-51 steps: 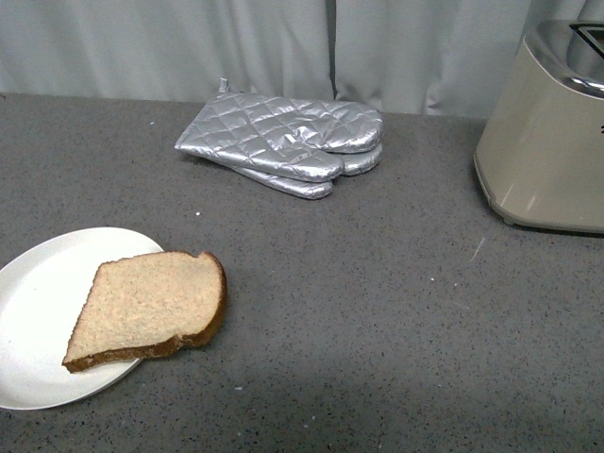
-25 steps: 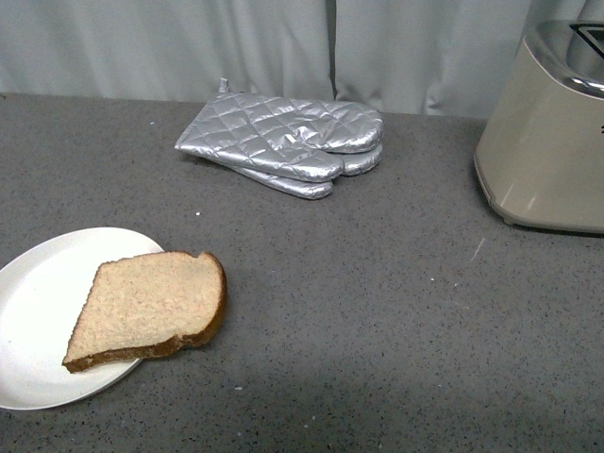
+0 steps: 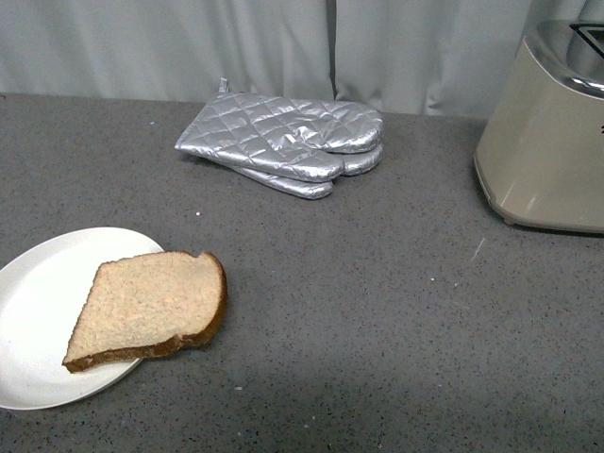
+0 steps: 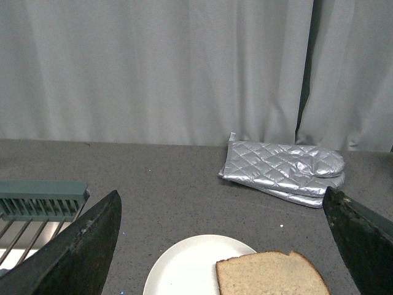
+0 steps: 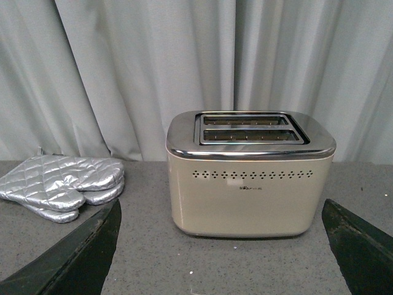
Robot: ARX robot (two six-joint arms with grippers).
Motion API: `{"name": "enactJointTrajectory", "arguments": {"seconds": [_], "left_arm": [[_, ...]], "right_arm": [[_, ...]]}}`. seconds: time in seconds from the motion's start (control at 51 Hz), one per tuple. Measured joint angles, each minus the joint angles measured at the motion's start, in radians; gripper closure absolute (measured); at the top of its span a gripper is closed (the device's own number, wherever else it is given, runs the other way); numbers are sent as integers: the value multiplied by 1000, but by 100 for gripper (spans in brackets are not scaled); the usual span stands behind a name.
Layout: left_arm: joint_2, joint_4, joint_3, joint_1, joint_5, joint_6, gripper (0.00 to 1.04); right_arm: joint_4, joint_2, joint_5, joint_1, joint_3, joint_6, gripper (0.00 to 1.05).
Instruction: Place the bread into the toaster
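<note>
**Mia:** Where is the bread?

**Ben:** It lies flat on the white plate, at the near left of the grey worktop. One crusty side sticks out past the plate's rim, over the worktop.

**Mia:** And the toaster?

**Ben:** Far over on the right side, standing up straight. It is well apart from the bread. The right wrist view shows two dark slots in its shiny top, side by side.

**Mia:** What is that shiny silver stuff?

**Ben:** Two oven mitts, one on top of the other. They lie at the back, near the pale curtain, between the bread and the toaster.

**Mia:** Is the left gripper holding anything?

**Ben:** No. Its two dark fingers are spread wide apart, with nothing between them. It is up above the worktop, and the plate and bread show below it.

**Mia:** And the right gripper?

**Ben:** The same. Its fingers are spread wide and hold nothing. It faces the long side of the toaster and does not touch it.

**Mia:** Can you see the arms from the front?

**Ben:** No, only the worktop and the things on it.
</note>
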Motion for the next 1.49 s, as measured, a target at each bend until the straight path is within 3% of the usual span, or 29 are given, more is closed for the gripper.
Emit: {"name": "enactJointTrajectory", "arguments": {"seconds": [1.491], "left_arm": [[0, 0, 0, 0, 0, 0, 7]], "right_arm": [[0, 0, 0, 0, 0, 0, 9]]}}
